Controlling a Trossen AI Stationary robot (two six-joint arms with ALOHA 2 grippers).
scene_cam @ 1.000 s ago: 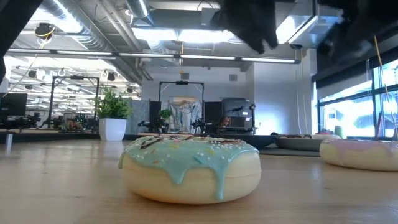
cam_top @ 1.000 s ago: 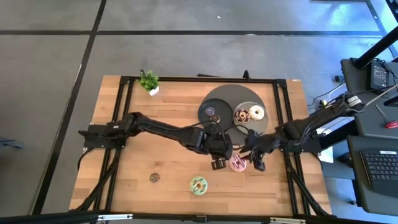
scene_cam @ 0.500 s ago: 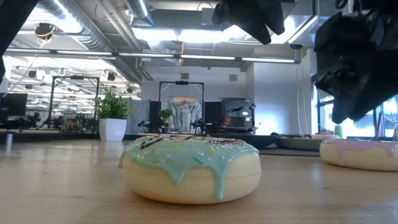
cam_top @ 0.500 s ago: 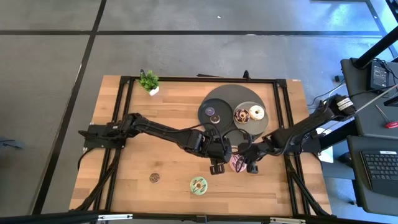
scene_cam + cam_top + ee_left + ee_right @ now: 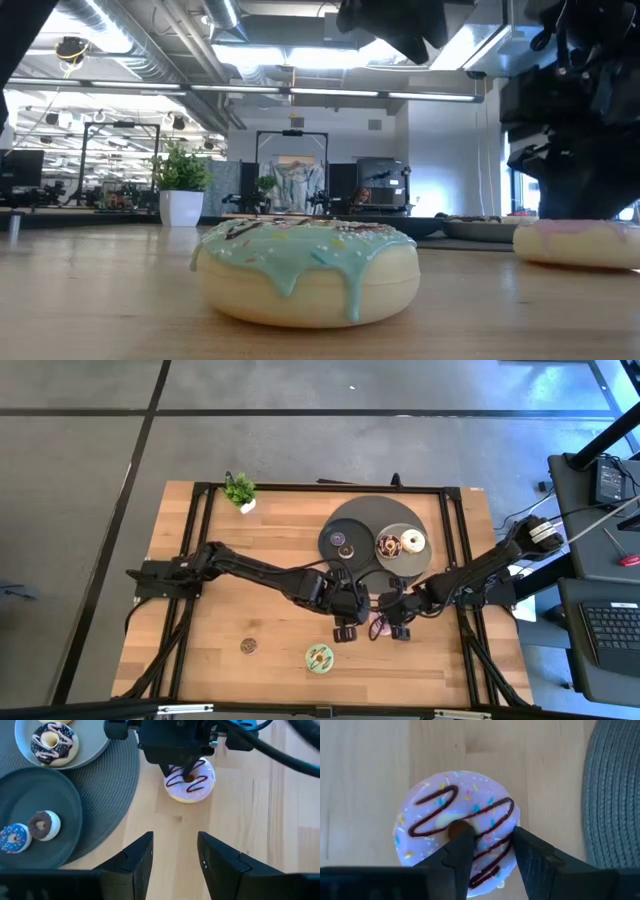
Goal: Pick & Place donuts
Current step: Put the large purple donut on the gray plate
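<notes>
- Small brown mini donut (image 5: 248, 646) lay flat on surface (image 5: 250, 580), well apart to the left, untouched.
- Green-iced donut (image 5: 319, 656) lay flat near front edge, icing up; a ring, so no long axis, hole axis vertical.
- Left pincer (image 5: 346, 628) hung just left of pink donut (image 5: 381, 622), fingers (image 5: 137, 857) apart, nothing between them; probably parked clear, giving the other arm room.
- Pink donut lay flat on bare wood just beside grey mat (image 5: 120, 785), chocolate zigzag up, hole vertical; not yet on a plate.
- Right pincer (image 5: 394, 624) set low over pink donut, fingers (image 5: 460, 851) apart, one at the hole, other toward the outer rim; likely straddling one side of the ring for a grip.
- Dark plates (image 5: 340, 543) on mat held minis, chocolate and cream donuts; presumably the drop-off.
</notes>
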